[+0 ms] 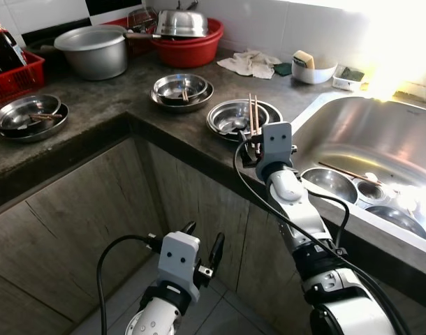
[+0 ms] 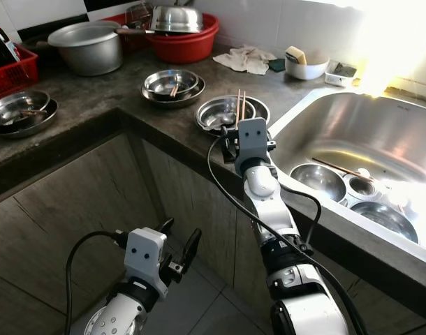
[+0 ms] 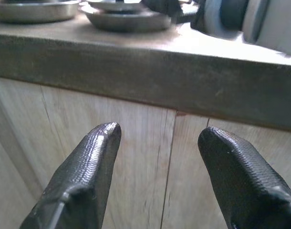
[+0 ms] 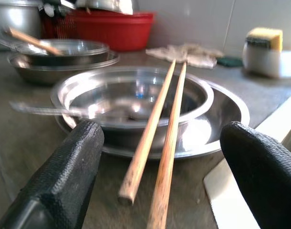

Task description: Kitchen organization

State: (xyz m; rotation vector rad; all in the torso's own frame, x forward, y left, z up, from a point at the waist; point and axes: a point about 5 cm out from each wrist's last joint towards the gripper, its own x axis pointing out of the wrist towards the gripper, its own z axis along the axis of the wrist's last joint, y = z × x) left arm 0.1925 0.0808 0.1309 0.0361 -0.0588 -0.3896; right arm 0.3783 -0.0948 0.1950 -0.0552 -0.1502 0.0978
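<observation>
— What do the arms look like?
— White, jointed shells with black rings between the segments. A black cable loops along each one.

— And the ends?
— Behind the fingers of the right gripper [image 1: 249, 145] sits a grey, boxy wrist block with two dark screw holes. The left gripper [image 1: 202, 241] has the same block.

— The fingers [image 3: 83, 176]?
— Long, black, rounded at the tips, with a fine ribbed texture.

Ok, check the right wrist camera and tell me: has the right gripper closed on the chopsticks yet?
No: the right gripper is open, its black fingers spread either side of the chopsticks lying across the steel bowl.
</observation>
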